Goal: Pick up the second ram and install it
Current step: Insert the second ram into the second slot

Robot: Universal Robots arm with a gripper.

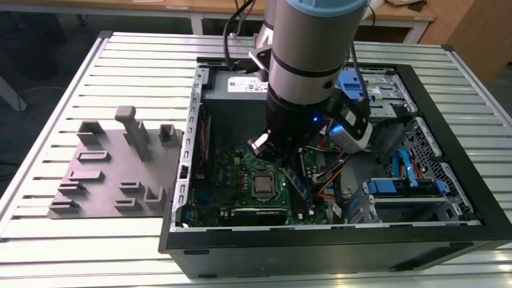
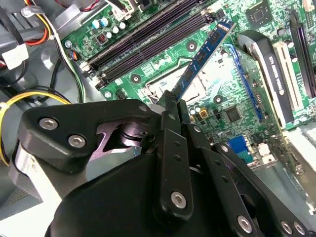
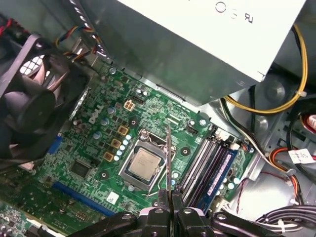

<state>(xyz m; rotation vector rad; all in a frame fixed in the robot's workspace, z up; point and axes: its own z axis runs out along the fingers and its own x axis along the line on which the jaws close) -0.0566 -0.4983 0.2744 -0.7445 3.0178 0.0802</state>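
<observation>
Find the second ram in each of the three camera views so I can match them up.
Exterior view: the second ram slants just to the exterior view's right of the processor socket.
Second wrist view: a blue strip running from the jaws across the socket.
First wrist view: edge-on, a thin line rising from the jaws beside the socket.
Shared landmark: the processor socket.
</observation>
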